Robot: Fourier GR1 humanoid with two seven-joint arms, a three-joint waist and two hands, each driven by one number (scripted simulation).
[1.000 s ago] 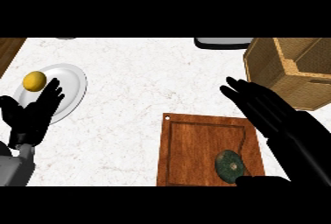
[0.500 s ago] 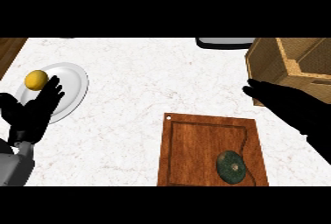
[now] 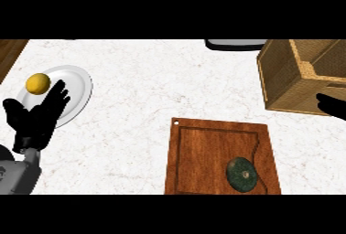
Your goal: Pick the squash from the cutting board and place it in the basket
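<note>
Fingers (image 3: 59, 91) of left hand (image 3: 32, 122) straight and apart at plate (image 3: 78, 82), well apart from squash (image 3: 243, 174) on cutting board (image 3: 209, 155)

White stone worktop (image 3: 169, 82), faint grey-brown veining, fills nearly whole view. Strip of brown wood (image 3: 9, 55) beyond worktop's far left corner, narrowing along left edge. Dark object (image 3: 233, 44) with paler grey centre, cut off at worktop's far edge, right of middle; kind unclear. Light even, shadows soft.

No readable text or labels.
</note>
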